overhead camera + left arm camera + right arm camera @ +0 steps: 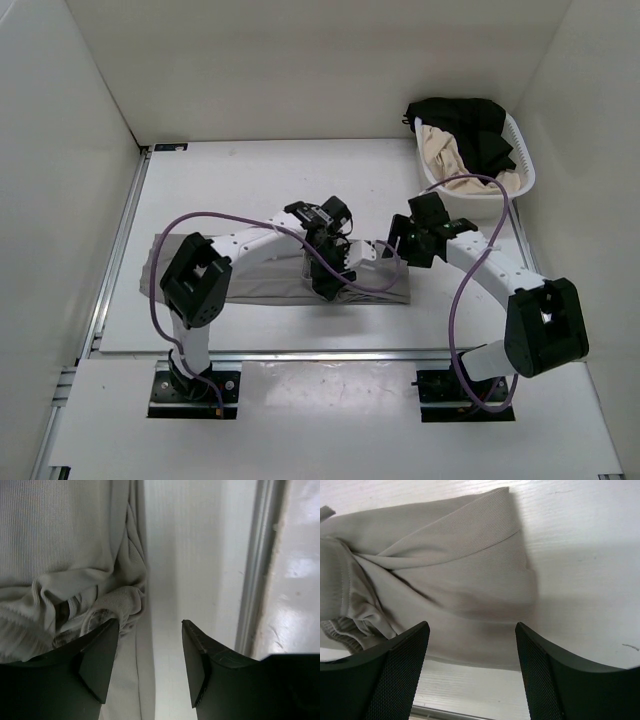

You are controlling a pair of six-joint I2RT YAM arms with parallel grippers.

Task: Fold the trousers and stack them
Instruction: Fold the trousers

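Both pairs of fingers are spread and hold nothing. The left fingers (97,660) hang over a bunched edge of the trousers (60,540), and the right fingers (390,675) over a folded end. The trousers lie on the bench (250,180), near its front edge.

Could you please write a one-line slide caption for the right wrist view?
Open black fingers of the right arm poised over the folded end of beige ribbed-fabric trousers on the white table.
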